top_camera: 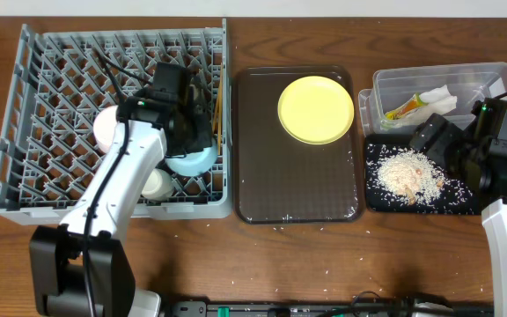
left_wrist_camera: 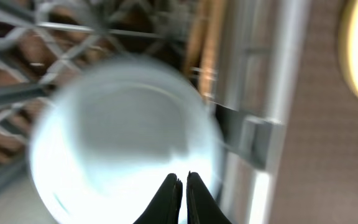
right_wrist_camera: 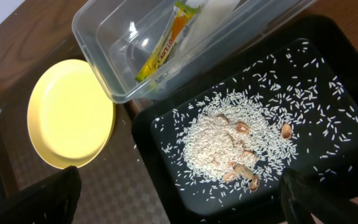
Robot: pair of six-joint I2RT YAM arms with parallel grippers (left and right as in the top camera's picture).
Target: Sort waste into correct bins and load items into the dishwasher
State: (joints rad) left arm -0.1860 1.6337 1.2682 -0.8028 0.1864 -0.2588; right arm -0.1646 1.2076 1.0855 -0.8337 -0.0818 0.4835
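Left wrist view, left jaws together over light blue bowl, right jaws wide apart above black tray of rice, wooden tabletop.

White arm links, black joints, thin black cables.

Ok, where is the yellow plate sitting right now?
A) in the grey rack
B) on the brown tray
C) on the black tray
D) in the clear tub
B: the yellow plate lies flat on the brown tray, at its far end.
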